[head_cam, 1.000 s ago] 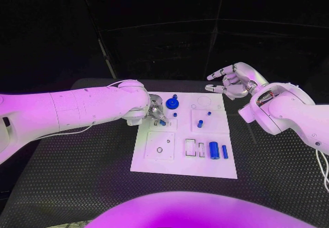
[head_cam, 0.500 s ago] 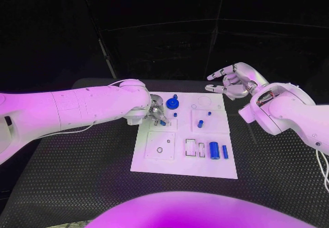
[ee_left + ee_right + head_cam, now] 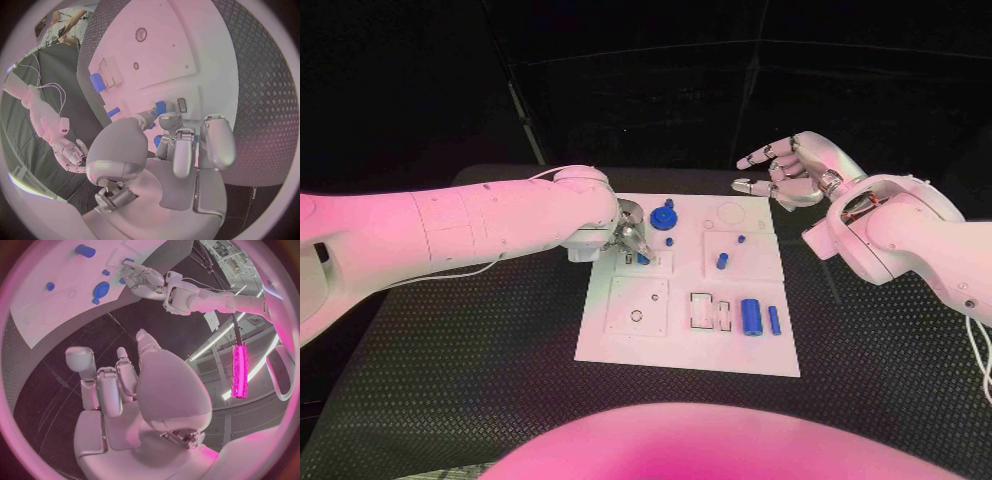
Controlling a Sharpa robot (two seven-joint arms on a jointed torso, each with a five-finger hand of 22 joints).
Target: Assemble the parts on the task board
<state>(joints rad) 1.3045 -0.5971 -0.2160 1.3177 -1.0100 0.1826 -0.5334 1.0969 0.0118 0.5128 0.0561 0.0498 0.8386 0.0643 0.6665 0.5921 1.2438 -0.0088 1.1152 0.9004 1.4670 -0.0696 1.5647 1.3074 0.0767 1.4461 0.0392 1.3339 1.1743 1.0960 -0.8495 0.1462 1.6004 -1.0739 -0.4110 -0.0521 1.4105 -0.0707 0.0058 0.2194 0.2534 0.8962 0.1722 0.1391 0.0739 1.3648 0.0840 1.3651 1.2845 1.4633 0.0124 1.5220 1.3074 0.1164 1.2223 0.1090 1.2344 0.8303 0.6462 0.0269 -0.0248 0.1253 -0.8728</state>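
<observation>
The white task board (image 3: 682, 345) lies in the middle of the black table. My left hand (image 3: 629, 240) rests over its far left corner and pinches a small blue part (image 3: 643, 259) at its fingertips, just above a rectangular slot (image 3: 181, 105); the same part (image 3: 160, 107) shows in the left wrist view. My right hand (image 3: 783, 172) hangs raised beyond the board's far right corner, fingers apart, holding nothing. Loose on the board are a round blue piece (image 3: 662, 212), a blue peg (image 3: 721, 260), a blue cylinder (image 3: 750, 316) and a slim blue bar (image 3: 773, 319).
Two tiny blue pieces (image 3: 668, 241) (image 3: 740, 239) sit near the board's far half. Rectangular slots (image 3: 704, 310) lie beside the cylinder, and a round hole (image 3: 635, 316) is in the near left panel. Black ribbed table (image 3: 459, 350) surrounds the board.
</observation>
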